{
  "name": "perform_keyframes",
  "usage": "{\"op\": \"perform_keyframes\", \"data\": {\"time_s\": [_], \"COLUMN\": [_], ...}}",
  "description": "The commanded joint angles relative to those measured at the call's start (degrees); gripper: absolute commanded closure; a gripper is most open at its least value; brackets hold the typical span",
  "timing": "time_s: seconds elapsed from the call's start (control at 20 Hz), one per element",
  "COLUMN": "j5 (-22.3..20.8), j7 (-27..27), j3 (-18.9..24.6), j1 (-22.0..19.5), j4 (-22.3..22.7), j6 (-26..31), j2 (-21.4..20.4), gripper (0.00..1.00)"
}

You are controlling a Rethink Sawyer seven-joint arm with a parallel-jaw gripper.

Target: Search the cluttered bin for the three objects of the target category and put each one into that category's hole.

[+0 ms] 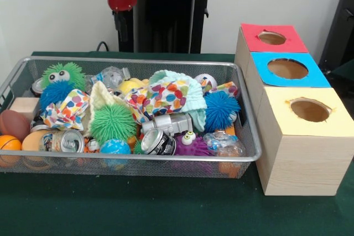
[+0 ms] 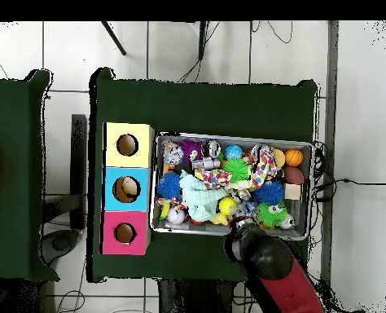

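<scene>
The silver wire-mesh bin [image 1: 138,159] sits on the green table and is full of mixed toys; it also shows in the overhead view [image 2: 229,136]. In it lie green [image 1: 112,122] and blue [image 1: 221,110] spiky balls, crushed cans [image 1: 159,141], polka-dot cloths [image 1: 157,98], a mint cloth [image 1: 191,92] and small balls. Three wooden boxes stand beside it, with red [image 1: 251,41], blue [image 1: 263,71] and yellow [image 1: 337,120] tops, each with a round hole. The arm's end [image 2: 243,243] hangs over the bin's robot-side rim. The gripper's state does not show.
A brown football [image 1: 14,124], an orange ball [image 1: 8,143] and a wooden block [image 1: 25,106] lie at the bin's left end. The robot's pedestal [image 1: 166,15] stands behind the bin. A second green table [image 2: 13,179] stands to the left in the overhead view.
</scene>
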Motion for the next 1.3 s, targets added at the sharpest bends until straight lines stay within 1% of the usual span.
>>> {"op": "perform_keyframes", "data": {"time_s": [0.05,0.1,0.25,0.4,0.55,0.65,0.75,0.9,1.05,1.2,1.3], "j5": [1.7,1.6,1.6,0.6,0.8,2.1,2.7,2.2,2.7,3.1,2.9], "j7": [11.3,10.1,10.1,10.5,10.5,10.3,9.9,10.3,10.7,10.4,10.6], "j3": [0.5,1.4,1.4,-0.6,-0.3,2.3,4.2,2.9,4.0,8.0,9.4], "j1": [-0.8,-1.7,-2.0,-1.3,-1.5,-2.6,-3.7,-3.0,-3.2,-5.3,-6.2], "j4": [-6.6,-7.1,-9.0,-11.2,-12.1,-11.9,-11.5,-12.4,-11.4,-9.1,-8.7], "j6": [3.7,3.1,3.1,7.0,7.6,3.6,0.8,2.7,1.2,-4.6,-7.0], "j2": [0.7,1.3,2.6,2.4,3.1,5.2,6.3,6.1,6.3,7.7,8.7], "gripper": [0.0,0.0,0.0,0.0,0.0,0.0,0.0,0.0,0.0,0.0,0.0]}}
